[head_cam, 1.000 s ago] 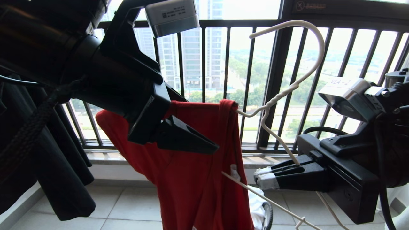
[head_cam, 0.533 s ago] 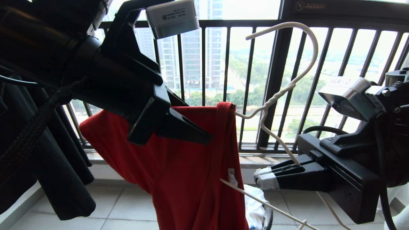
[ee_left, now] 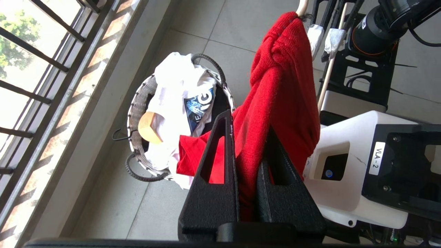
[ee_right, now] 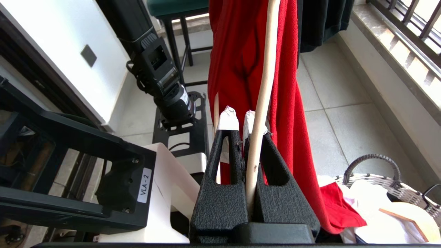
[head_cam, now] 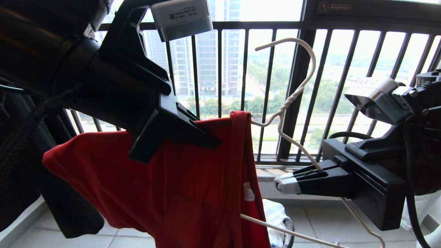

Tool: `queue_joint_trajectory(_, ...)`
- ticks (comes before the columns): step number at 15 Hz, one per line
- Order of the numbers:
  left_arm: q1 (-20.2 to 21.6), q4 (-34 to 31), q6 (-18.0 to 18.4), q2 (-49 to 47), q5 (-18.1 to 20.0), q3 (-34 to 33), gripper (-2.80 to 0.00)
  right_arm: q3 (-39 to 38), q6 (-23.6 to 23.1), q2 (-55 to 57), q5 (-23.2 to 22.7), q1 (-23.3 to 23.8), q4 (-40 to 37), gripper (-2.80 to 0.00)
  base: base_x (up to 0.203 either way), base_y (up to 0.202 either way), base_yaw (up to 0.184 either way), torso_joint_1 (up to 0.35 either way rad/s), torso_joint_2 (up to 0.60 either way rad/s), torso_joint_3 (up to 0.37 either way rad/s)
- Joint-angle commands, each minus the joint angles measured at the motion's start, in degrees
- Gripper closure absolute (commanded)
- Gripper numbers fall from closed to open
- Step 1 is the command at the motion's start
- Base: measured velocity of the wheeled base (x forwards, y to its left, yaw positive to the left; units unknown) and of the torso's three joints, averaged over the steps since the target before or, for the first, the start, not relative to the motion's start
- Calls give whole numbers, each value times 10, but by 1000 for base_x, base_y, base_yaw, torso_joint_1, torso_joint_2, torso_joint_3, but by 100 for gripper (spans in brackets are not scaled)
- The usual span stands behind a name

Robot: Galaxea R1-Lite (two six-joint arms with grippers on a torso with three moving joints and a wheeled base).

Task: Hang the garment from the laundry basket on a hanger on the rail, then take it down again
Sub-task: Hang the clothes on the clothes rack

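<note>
1. The left tool (head_cam: 203,137) reaches in from the upper left of the head view, its black fingers (ee_left: 210,179) pinched narrow on a fold of the red garment (head_cam: 165,193); the left wrist view shows the cloth squeezed between both fingers.
2. The garment fills the lower centre of the head view, stretched from a bulge at the left edge across to its collar, which is threaded on one arm of the hanger (head_cam: 299,93) at mid-frame. A white neck label (head_cam: 248,191) shows on the right side of the cloth.
3. A dark garment (head_cam: 72,213) hangs at the far left of the head view, behind the left arm.
4. The hanger stands tilted at centre right, its slim hook curving up in front of the black window railing (head_cam: 268,26), free of any bar. Its lower wire runs down to the bottom right.
5. The right tool (head_cam: 279,183) comes in from the right edge, level, its white-taped fingertips (ee_right: 228,119) clamped on the hanger's wire; the right wrist view shows the pale wire gripped between both fingers.
6. The laundry basket (ee_left: 137,103) sits on the tiled floor (ee_left: 220,31) at centre left of the left wrist view, holding a white T-shirt (ee_left: 175,89) with a blue graphic and a wooden hanger (ee_left: 150,127).
</note>
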State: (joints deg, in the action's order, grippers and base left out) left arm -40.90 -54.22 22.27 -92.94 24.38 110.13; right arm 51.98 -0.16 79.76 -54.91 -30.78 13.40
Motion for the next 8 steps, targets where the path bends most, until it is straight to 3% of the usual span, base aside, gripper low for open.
queue_joint_trajectory(1,0,-1,1,3,0,-2,0,1,0,1,-3,3,0,0,0,0,0,0,0,0)
queue_joint_trajectory(3,0,1,1,3,0,-2,0,1,0,2,-3,3,0,0,0,0,0,0,0,0)
queue_joint_trajectory(4,0,1,1,4,0,-2,0,1,1,2,-3,3,0,-280,0,0,0,0,0,0)
queue_joint_trajectory(8,2,0,0,5,0,-1,0,4,1,4,-2,6,0,-280,0,0,0,0,0,0)
